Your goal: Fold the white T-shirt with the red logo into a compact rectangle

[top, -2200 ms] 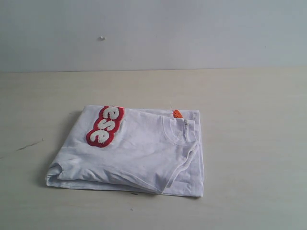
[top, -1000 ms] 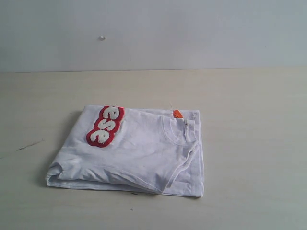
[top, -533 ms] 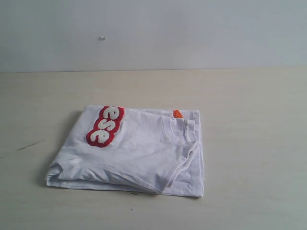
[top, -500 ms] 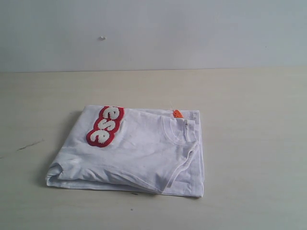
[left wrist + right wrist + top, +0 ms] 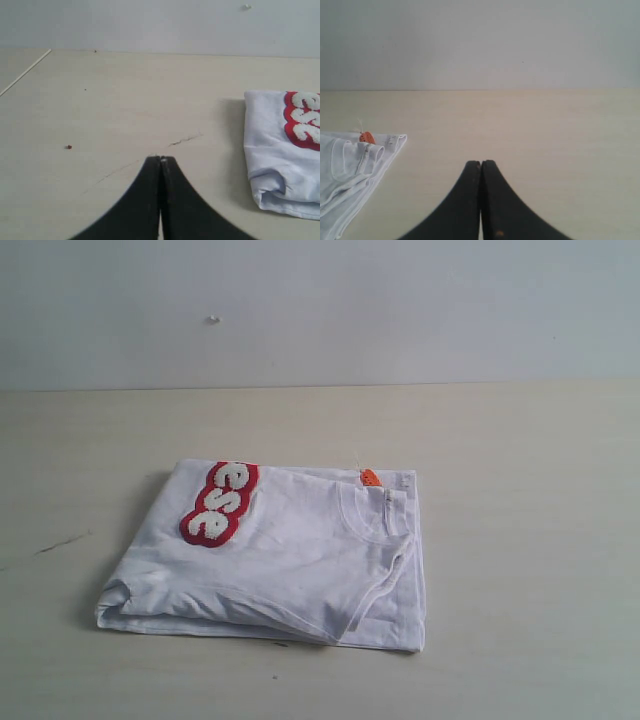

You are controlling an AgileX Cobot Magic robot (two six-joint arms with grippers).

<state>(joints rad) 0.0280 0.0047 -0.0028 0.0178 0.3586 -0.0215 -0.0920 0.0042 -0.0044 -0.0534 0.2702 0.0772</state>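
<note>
On the table, left of centre: white T-shirt, folded to a rough rectangle, red logo half showing. Left gripper and right gripper: closed, empty, apart from cloth. Fold judged complete: hold arms clear, folds undisturbed.

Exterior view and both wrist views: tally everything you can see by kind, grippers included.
white T-shirt, folded: 1
red logo on it: 1
orange neck tag: 1
grippers, both shut and holding nothing: 2 (left gripper, right gripper)
Total: 5
</note>
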